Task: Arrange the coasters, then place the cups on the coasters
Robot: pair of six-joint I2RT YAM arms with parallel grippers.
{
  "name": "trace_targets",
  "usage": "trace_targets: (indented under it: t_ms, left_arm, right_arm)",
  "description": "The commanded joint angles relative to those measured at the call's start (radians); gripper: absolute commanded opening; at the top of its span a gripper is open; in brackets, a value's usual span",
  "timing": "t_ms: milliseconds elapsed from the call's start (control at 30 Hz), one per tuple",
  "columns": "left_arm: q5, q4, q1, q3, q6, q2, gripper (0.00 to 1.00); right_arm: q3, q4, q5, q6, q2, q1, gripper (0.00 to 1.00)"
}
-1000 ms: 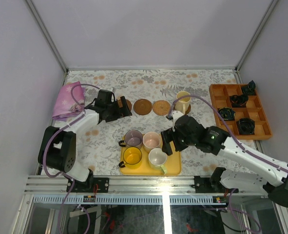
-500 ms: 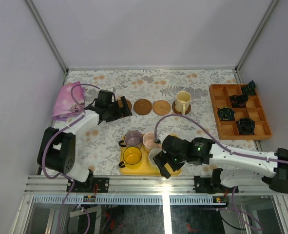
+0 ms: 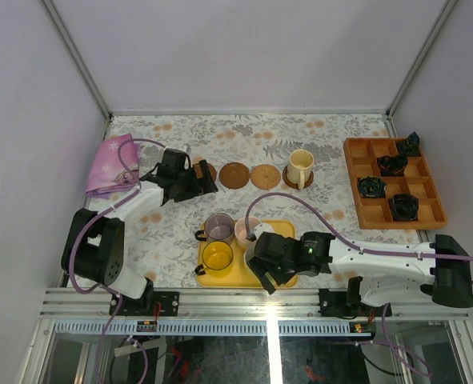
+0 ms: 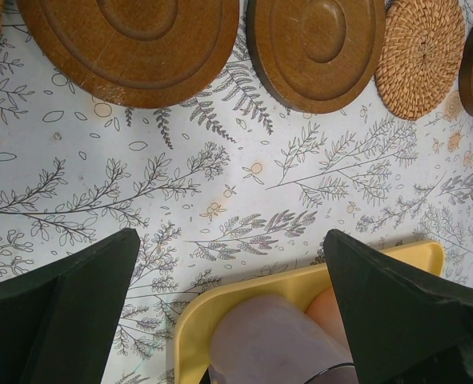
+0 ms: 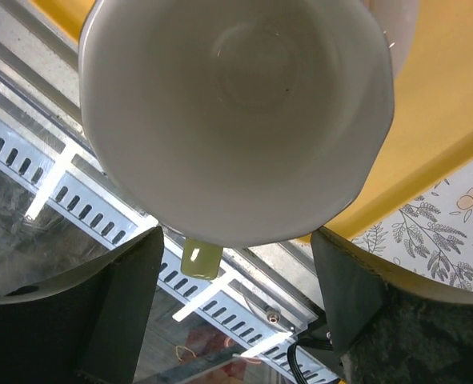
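The right pincer [image 5: 236, 240] has left the cream cup [image 3: 300, 166] on its coaster [image 3: 287, 181] and now straddles the white cup [image 5: 236, 120] on the yellow tray [image 5: 448, 80], the next one to carry; whether it grips yet is not clear. The left pincer [image 4: 230, 240] stays released.

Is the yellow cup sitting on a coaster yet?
No, the yellow cup stands on the yellow tray, apart from the coasters.
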Motion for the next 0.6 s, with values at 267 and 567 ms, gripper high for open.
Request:
trace_targets:
  t_ms: [267,567]
  left_arm:
    - [-0.015,0.042,-0.018,-0.002,0.001,0.018,1.0]
    - [-0.024,0.042,-0.036,-0.008,-0.001,0.034,1.0]
  right_arm:
    - [-0.043,0.101,0.053,0.062,-0.006,0.012,0.56]
    - [-0.055,0.115,0.029,0.022,-0.016,0.013,0.27]
